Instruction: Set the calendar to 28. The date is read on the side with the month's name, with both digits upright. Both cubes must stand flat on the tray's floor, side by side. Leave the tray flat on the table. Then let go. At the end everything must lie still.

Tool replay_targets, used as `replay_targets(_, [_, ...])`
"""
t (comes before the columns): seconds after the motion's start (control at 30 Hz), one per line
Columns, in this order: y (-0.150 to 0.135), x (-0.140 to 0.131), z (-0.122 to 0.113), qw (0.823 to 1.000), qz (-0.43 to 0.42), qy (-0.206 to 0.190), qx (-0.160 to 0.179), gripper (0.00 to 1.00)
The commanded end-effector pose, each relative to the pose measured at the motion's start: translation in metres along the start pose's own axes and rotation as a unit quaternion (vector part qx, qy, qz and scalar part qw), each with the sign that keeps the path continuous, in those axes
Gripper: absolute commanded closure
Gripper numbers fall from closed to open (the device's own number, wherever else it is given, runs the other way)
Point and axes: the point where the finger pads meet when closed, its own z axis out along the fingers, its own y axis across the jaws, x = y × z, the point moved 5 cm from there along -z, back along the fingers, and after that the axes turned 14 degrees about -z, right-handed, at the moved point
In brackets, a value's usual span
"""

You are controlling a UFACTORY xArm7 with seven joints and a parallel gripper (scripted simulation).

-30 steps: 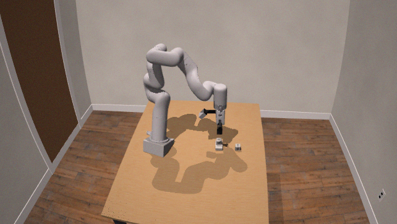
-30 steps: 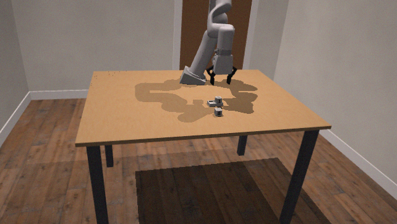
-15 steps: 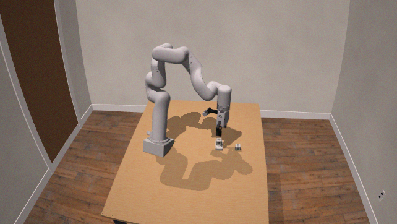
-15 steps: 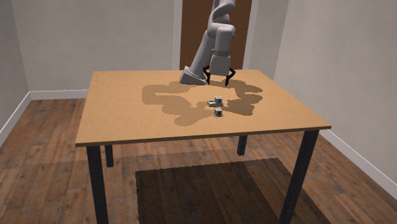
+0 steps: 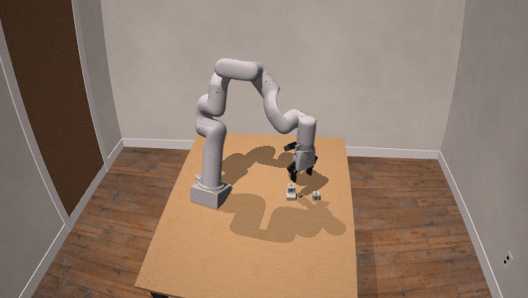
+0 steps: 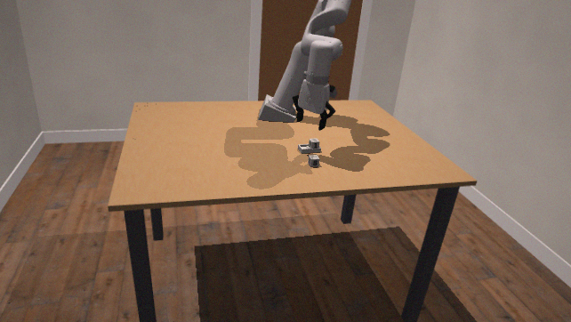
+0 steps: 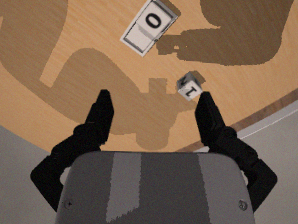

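The tray (image 5: 291,198) (image 6: 307,152) (image 7: 132,47) lies flat on the table. One white cube (image 5: 291,188) (image 6: 314,143) (image 7: 154,19) stands in one end of it, with a 0 on top in the wrist view; the other end is empty. The month's name cannot be read. The other cube (image 5: 316,196) (image 6: 314,161) (image 7: 189,87) stands on the table beside the tray. Its top shows a 1, and its side in the exterior view shows what looks like an 8. My gripper (image 5: 301,177) (image 6: 310,124) (image 7: 154,101) is open and empty, above the table and clear of tray and cubes.
The wooden table (image 5: 255,263) (image 6: 187,178) carries the arm's base (image 5: 210,195) (image 6: 277,116) on its far side in the exterior view. The loose cube is nearer than the tray to the table's near edge in that view. Arm shadows fall around the tray.
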Motion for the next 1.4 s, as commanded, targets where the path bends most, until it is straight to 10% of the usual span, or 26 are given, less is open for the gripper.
replay_targets(0.0, [0.006,-0.015,0.0,0.996,0.087,0.004,-0.001,0.0])
replay_targets(0.6, [0.041,-0.062,0.016,0.937,0.348,-0.009,-0.031,0.0])
replay_targets(0.63, [0.041,-0.062,0.016,0.937,0.348,-0.009,-0.031,0.51])
replay_targets(1.37, [0.041,-0.062,0.016,0.937,0.348,-0.009,-0.031,0.51])
